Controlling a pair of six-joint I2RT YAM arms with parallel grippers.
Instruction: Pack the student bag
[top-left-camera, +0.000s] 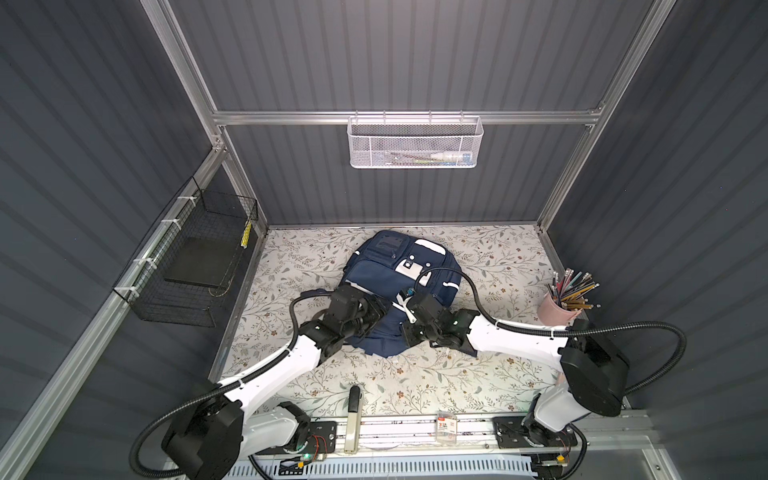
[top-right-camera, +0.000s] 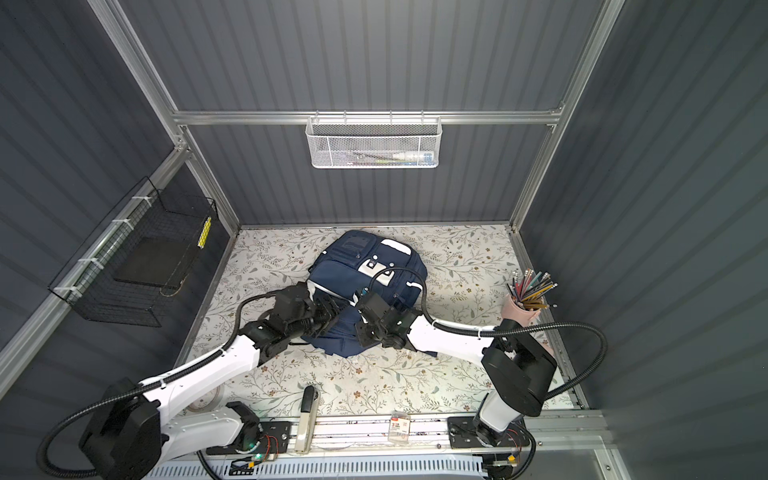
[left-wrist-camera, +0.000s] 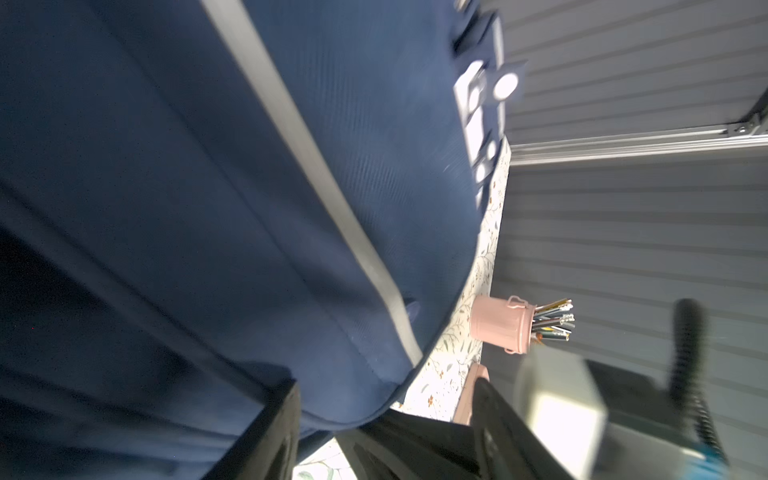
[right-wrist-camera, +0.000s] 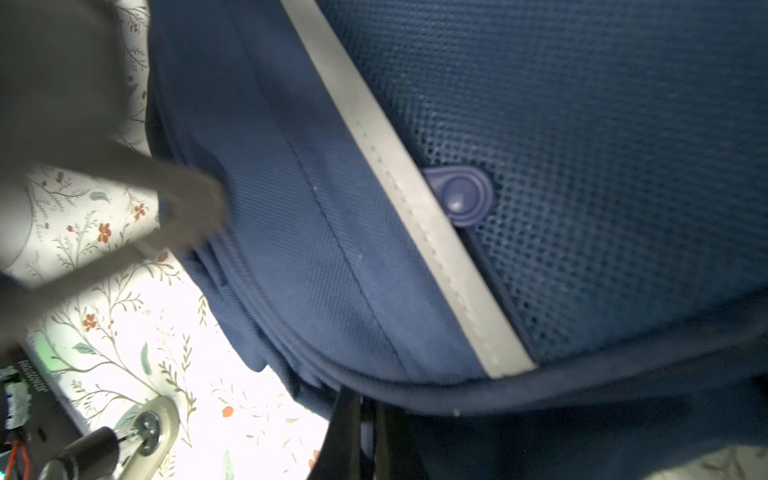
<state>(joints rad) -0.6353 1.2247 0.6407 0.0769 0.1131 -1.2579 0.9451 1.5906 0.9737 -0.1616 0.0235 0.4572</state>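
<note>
Rail (top-left-camera: 399, 430), floral tabletop (top-left-camera: 415, 386), student bag (top-left-camera: 374, 272), walls (top-left-camera: 415, 62)

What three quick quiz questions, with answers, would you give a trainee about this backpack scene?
1. True or false: the student bag lies on the floral table.
2. In a top view, the pink pencil cup stands: A) left of the bag, B) right of the bag, C) inside the bag.
3. Which stands open, the left gripper or the right gripper?
Key: 1 true; 2 B; 3 left gripper.
</note>
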